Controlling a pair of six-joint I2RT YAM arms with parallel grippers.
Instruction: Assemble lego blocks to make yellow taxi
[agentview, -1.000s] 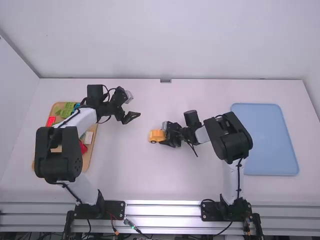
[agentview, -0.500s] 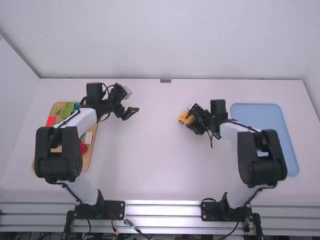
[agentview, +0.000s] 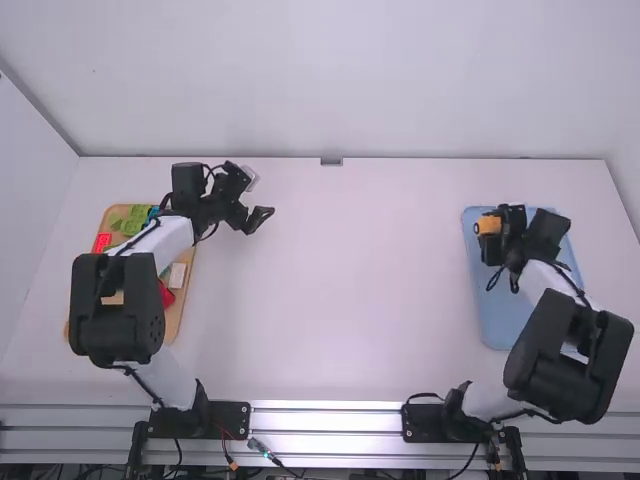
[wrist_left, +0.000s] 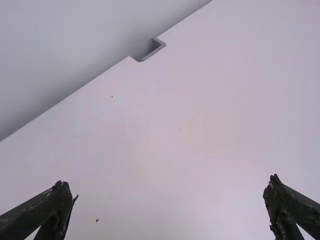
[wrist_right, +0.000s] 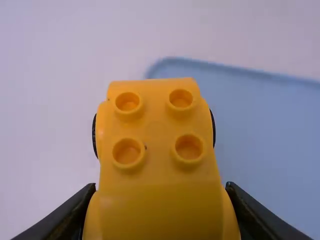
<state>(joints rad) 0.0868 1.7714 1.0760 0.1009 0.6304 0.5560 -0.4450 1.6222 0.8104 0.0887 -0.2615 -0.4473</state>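
In the high view my right gripper (agentview: 503, 222) is over the far left part of the blue tray (agentview: 505, 320), shut on the yellow taxi (agentview: 488, 225). The right wrist view has the taxi (wrist_right: 157, 160) between the fingers of my right gripper (wrist_right: 160, 200), with several studs on its front part and dark wheels at its sides. My left gripper (agentview: 257, 217) is over the table right of the wooden board of blocks. Seen in the left wrist view, my left gripper (wrist_left: 170, 197) stands wide open with nothing between its fingers.
The wooden board (agentview: 178, 312) at the left holds green, red, blue and white pieces, partly under the left arm. A small grey notch (agentview: 331, 161) marks the middle of the table's far edge. Walls rise behind and at both sides.
My right gripper has carried the yellow taxi from the table's middle rightward and away from the camera, over the blue tray. The left gripper has shifted very slightly.
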